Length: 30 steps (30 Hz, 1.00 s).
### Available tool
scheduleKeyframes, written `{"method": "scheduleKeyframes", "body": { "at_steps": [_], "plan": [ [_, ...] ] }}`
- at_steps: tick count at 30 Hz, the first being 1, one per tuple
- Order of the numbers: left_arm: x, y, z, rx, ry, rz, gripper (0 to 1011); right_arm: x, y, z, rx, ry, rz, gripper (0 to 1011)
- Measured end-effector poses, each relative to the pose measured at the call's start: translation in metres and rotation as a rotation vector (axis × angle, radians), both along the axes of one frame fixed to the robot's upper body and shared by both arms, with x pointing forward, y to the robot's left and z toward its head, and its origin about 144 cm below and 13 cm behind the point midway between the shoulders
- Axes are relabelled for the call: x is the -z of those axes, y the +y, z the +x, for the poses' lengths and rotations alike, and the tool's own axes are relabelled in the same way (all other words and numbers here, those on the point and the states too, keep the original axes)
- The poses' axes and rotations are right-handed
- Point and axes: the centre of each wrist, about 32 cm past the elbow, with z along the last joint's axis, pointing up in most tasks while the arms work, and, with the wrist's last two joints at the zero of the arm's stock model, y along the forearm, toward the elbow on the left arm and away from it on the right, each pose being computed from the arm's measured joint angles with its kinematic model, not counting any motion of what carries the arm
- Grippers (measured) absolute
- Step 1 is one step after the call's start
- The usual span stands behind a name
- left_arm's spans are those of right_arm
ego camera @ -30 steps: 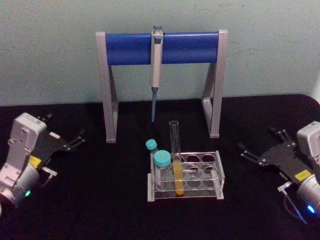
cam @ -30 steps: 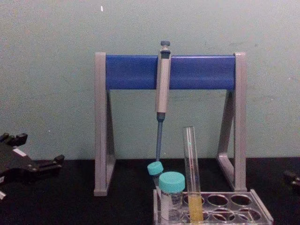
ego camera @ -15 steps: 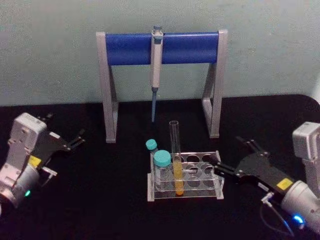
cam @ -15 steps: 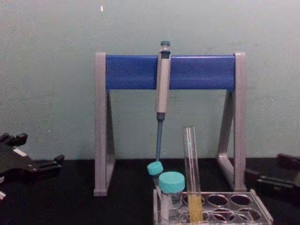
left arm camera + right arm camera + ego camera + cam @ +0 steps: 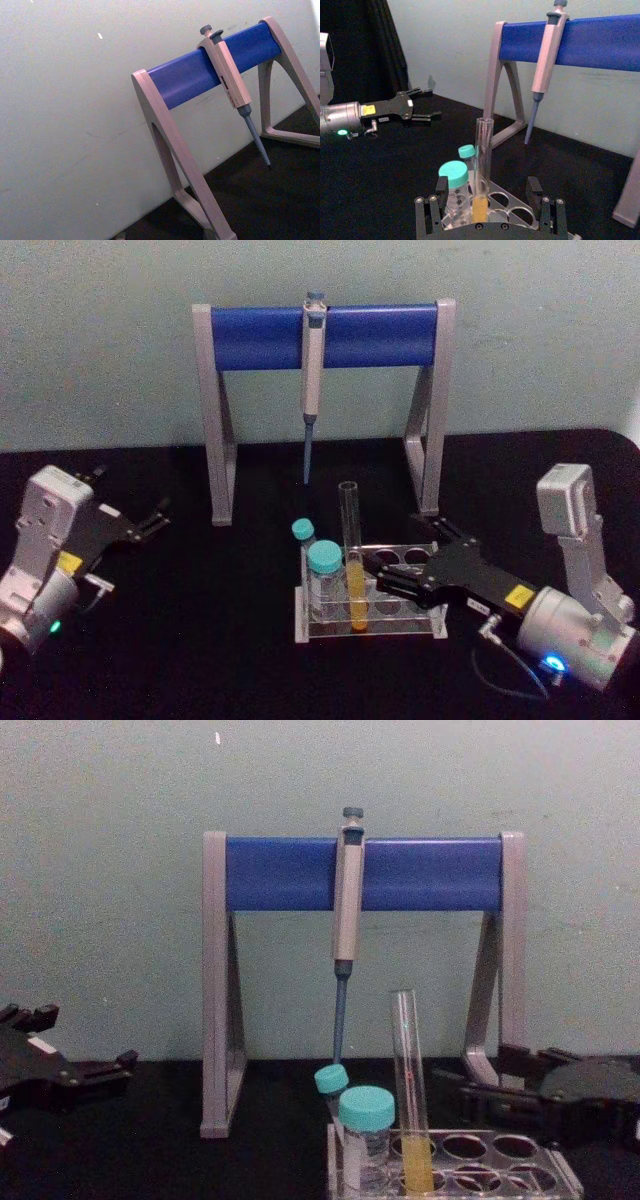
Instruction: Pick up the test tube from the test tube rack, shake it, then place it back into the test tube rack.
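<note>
Currently your right tool (image 5: 376, 572), spread, sits at three o'clock of the test tube (image 5: 349, 525) standing in the test tube rack (image 5: 400, 630); left tool (image 5: 157, 517), spread, at nine.

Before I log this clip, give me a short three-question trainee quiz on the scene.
1. True or false: the tall thin clear glass test tube holding yellow liquid stands in the low clear plastic test tube rack.
2. The black right pincer is: A) shut on the tube; B) open, close beside the tube; C) parked at the table edge.
3. How many teal-capped clear vials stand by the tube?
Key: 1 true; 2 B; 3 two.
</note>
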Motion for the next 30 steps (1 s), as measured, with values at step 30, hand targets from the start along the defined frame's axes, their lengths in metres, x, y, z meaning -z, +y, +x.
{"method": "scheduleKeyframes", "body": {
  "at_steps": [30],
  "plan": [
    [0.000, 0.000, 0.000, 0.000, 0.000, 0.000, 1001, 0.000, 0.025, 0.044, -0.058, 0.014, -0.026, 1000]
  ]
}}
